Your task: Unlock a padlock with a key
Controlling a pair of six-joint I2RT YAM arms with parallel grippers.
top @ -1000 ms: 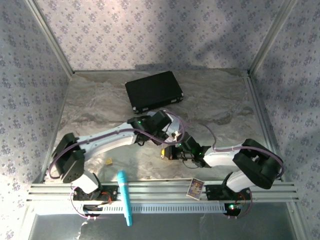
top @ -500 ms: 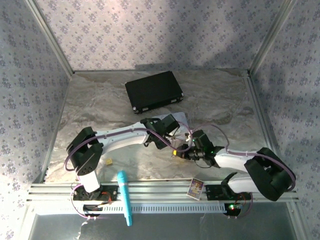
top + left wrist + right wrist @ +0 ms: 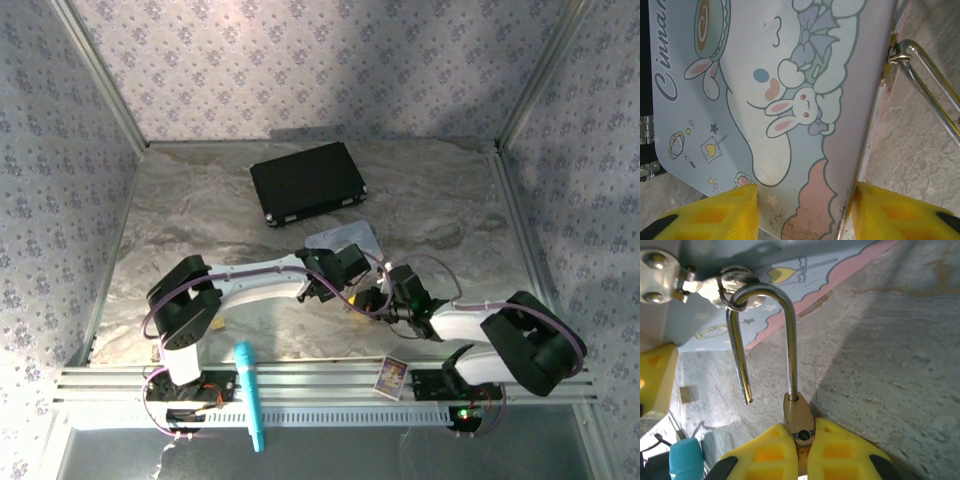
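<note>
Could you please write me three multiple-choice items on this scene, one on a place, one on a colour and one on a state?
1. Where does the black case lie?
A. at the far side of the table
B. at the near edge
C. against the right wall

2. What colour is the pen-shaped thing lying across the near rail?
A. red
B. teal
C. black

3. How is the padlock shackle?
A. closed in the body
B. open, one leg free
C. off the padlock altogether

Answers:
1 A: the top view shows it beyond both arms.
2 B: it is teal against the silvery rail.
3 B: the right gripper pinches the padlock's body, one leg ends in the air, and the loop hangs in the ring of the pastel tin.
</note>
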